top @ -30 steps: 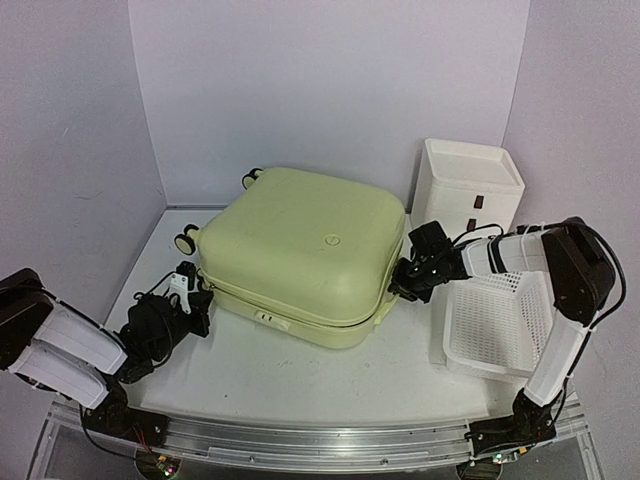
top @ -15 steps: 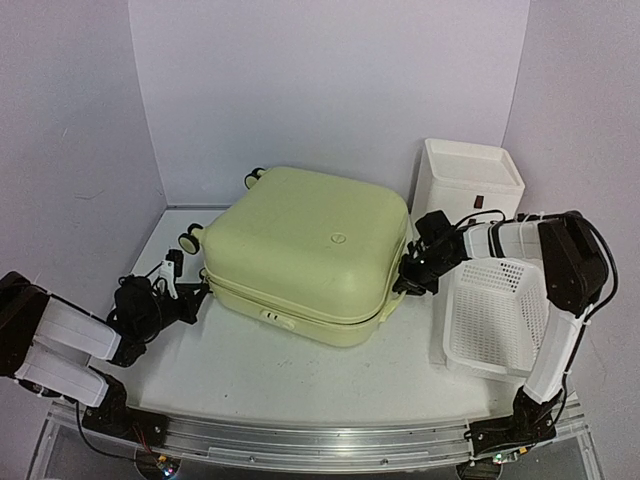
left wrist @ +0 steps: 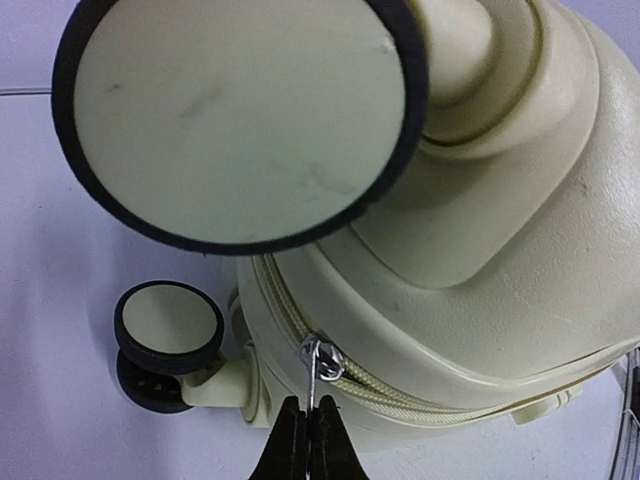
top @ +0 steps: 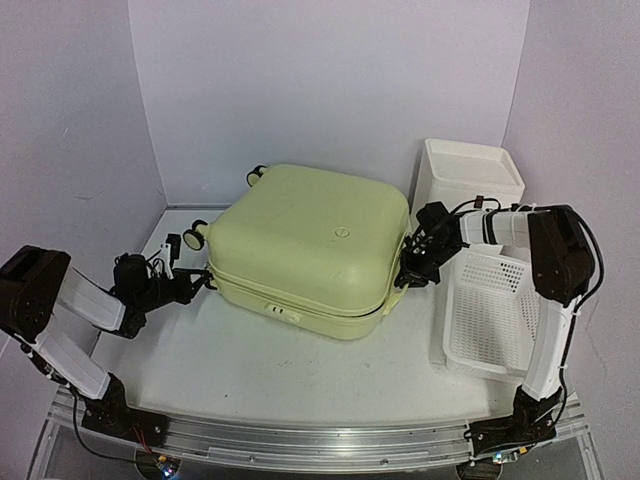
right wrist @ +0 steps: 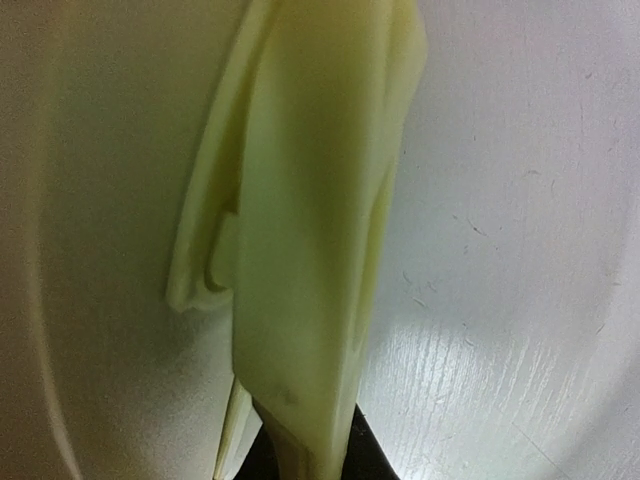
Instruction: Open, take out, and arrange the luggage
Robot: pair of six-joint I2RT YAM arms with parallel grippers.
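The suitcase (top: 310, 245) lay flat and closed in the middle of the table (top: 300, 375), wheels toward the far left. At its near left corner the left gripper (left wrist: 308, 415) was clenched on the metal zipper pull (left wrist: 319, 368), just right of a small caster wheel (left wrist: 168, 320). At the suitcase's right corner the right gripper (top: 406, 279) had its fingers pressed on either side of a thin pale-green tab, grasping it. A white mesh basket (top: 495, 325) sat near right, with a white drawer box (top: 470, 180) beyond it.
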